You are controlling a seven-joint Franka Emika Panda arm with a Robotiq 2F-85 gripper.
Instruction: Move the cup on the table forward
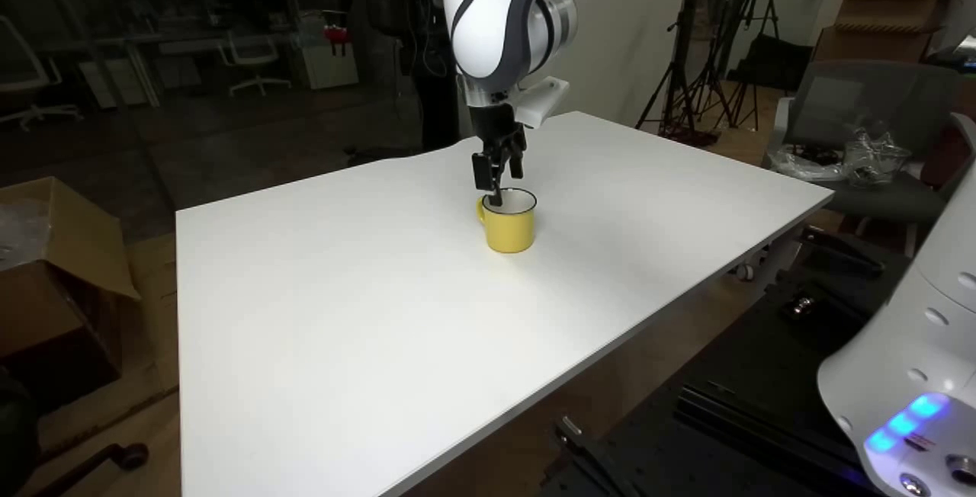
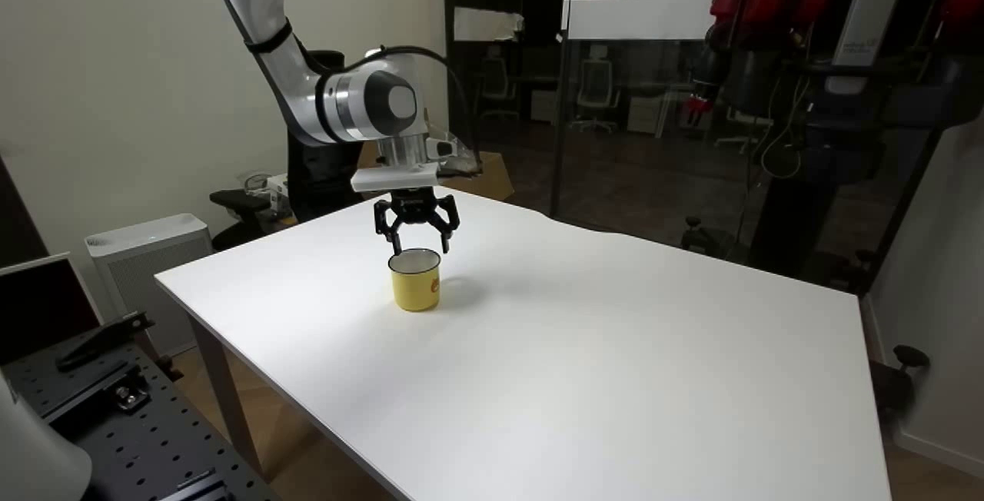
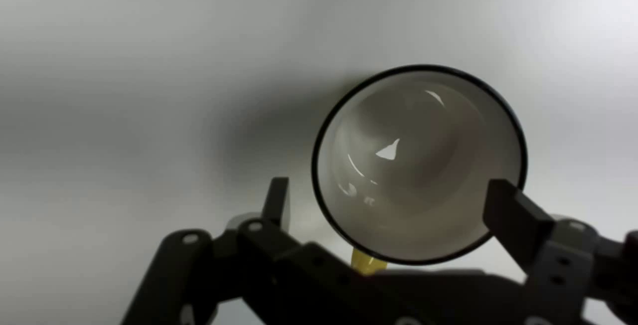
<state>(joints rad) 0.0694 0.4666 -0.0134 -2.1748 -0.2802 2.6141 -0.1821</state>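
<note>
The yellow cup (image 1: 510,233) stands upright on the white table (image 1: 328,329). It has a dark rim, a whitish inside and a handle. It also shows in an exterior view (image 2: 416,290), with a small reddish print. My gripper (image 2: 422,249) points down just above the cup, also seen in an exterior view (image 1: 506,187). In the wrist view the gripper (image 3: 389,181) is open and empty. Its left finger lies outside the rim of the cup (image 3: 423,165); its right finger overlaps the rim. The handle is partly hidden by the gripper there. I cannot tell whether a finger touches the rim.
The table's near edge (image 1: 602,356) faces a black perforated mount (image 2: 146,439). A white robot base (image 1: 907,375) with blue lights stands by it. Open cardboard boxes (image 1: 84,245), a grey chair (image 1: 869,112) and tripods (image 1: 679,78) stand around the table.
</note>
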